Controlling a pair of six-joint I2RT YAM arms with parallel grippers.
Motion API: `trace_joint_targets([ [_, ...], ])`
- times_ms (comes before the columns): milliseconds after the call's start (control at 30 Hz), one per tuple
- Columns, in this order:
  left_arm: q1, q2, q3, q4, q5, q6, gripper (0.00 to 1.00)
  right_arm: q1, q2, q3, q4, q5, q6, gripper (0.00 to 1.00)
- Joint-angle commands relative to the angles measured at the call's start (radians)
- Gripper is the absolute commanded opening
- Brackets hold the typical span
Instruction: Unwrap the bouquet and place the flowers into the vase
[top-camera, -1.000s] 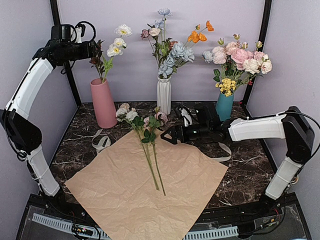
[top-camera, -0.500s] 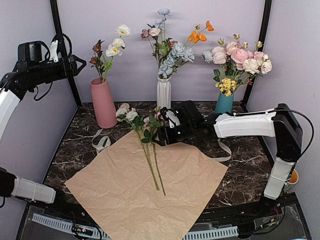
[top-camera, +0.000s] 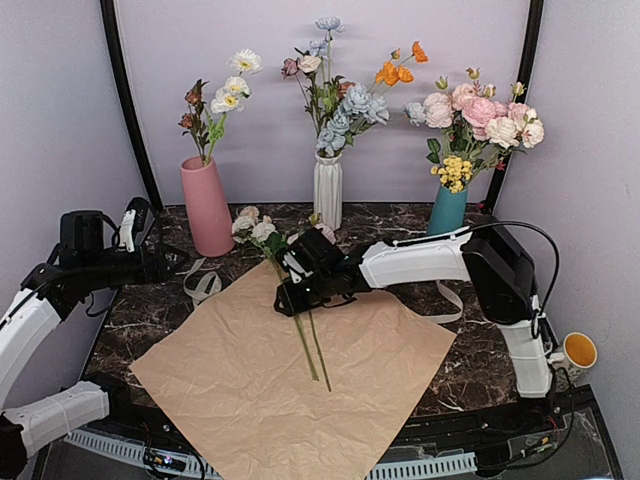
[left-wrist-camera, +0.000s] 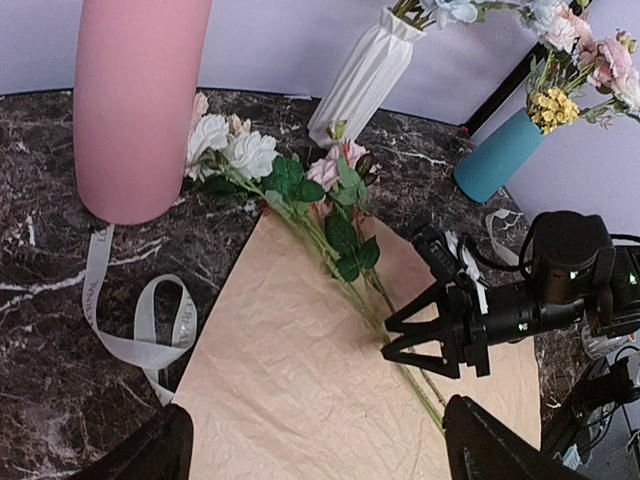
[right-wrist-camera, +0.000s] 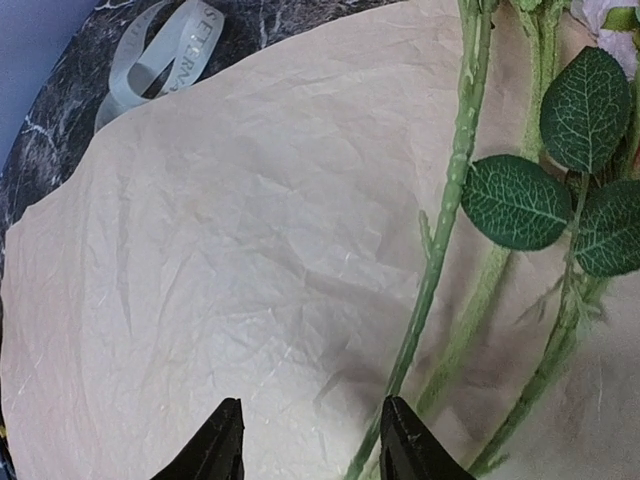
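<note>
My right gripper (right-wrist-camera: 312, 440) hangs low over the opened kraft paper (right-wrist-camera: 200, 250), its fingers parted, neither pressed together nor pinching. My right wrist camera shows what the overhead view hides under my wrist: one green stem (right-wrist-camera: 440, 230) runs down into the gap, close to one fingertip. The other stems and the leaves (right-wrist-camera: 520, 200) lie outside it. I cannot tell whether that stem touches me.

My left wrist camera sees that same gripper side-on across the paper, jaws apart around the stems below the leaves. My left gripper (left-wrist-camera: 315, 430) is spread wide and holds nothing, above the left part of the marble table (left-wrist-camera: 40, 300), near the loose cream ribbon (left-wrist-camera: 140, 340).

The flowers (top-camera: 262, 232) lie on the paper, their heads toward the back, just beside the foot of the pink vase (top-camera: 206, 205), and their stems point toward my bases. Only the overhead view shows the vase's mouth, where white and rust blooms (top-camera: 225, 98) stand. The left wrist view cuts the vase off below its top.
</note>
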Motion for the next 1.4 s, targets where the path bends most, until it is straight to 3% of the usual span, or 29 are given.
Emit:
trace_joint_targets([
  [0, -0.002, -0.07, -0.109, 0.124, 0.066, -0.017, 0.89, -0.007, 0.094, 0.133, -0.039, 0.041, -0.02, 0.45],
  [233, -0.002, -0.059, -0.141, 0.153, 0.095, -0.013, 0.89, -0.015, 0.176, 0.27, -0.103, 0.109, -0.052, 0.42],
  [1367, -0.002, -0.079, -0.148, 0.161, 0.109, -0.009, 0.89, -0.054, 0.101, 0.191, 0.016, 0.055, -0.075, 0.41],
])
